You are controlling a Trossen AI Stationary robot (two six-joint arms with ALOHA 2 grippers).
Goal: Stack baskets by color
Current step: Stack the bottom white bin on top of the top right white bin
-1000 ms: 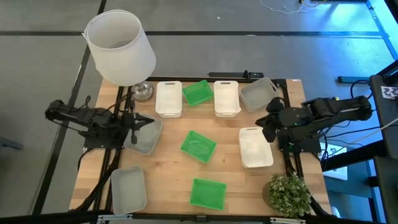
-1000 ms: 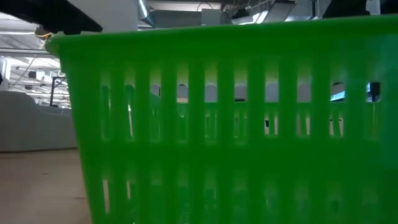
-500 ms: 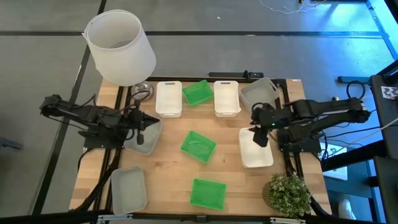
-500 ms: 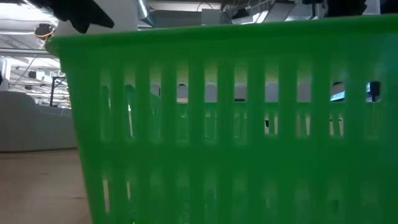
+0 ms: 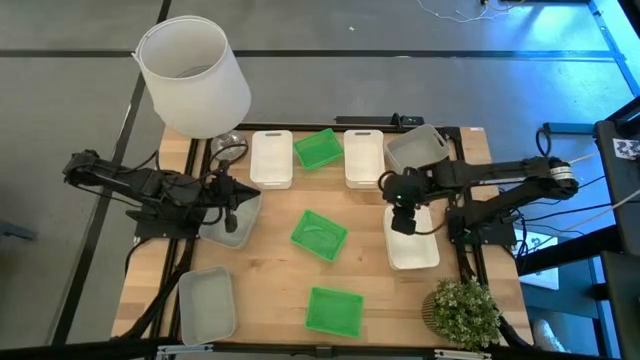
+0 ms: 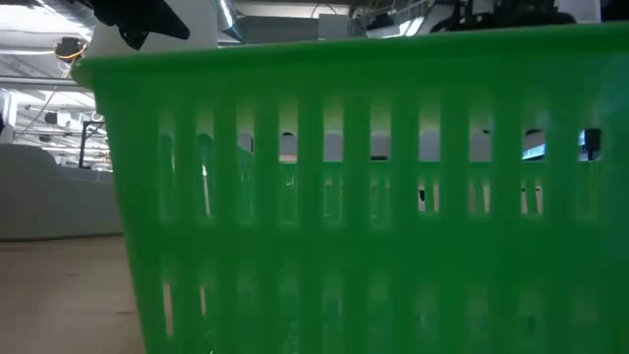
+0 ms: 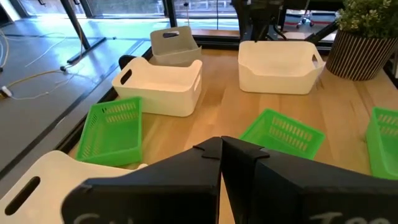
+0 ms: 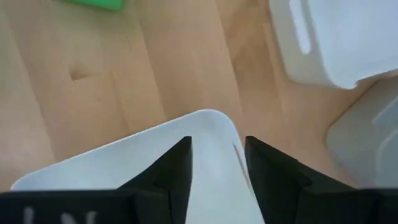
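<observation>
While the right gripper (image 5: 402, 222) hangs over the far corner of a white basket (image 5: 412, 240) at the counter's (image 5: 270, 270) right side, its fingers (image 8: 174, 165) stand partly open, one on each side of the rim. Two more white baskets (image 5: 271, 158) flank a green one (image 5: 318, 149) along the far edge, with a grey basket (image 5: 416, 150) just beyond the gripper. Closed tight, the left gripper (image 5: 231, 205) sits over another grey basket (image 5: 231, 222). A lampshade (image 5: 193, 75) crowds the far left corner and a plant (image 5: 463, 311) the near right. Low down, a green basket's slatted wall (image 6: 364, 197) blocks nearly everything.
</observation>
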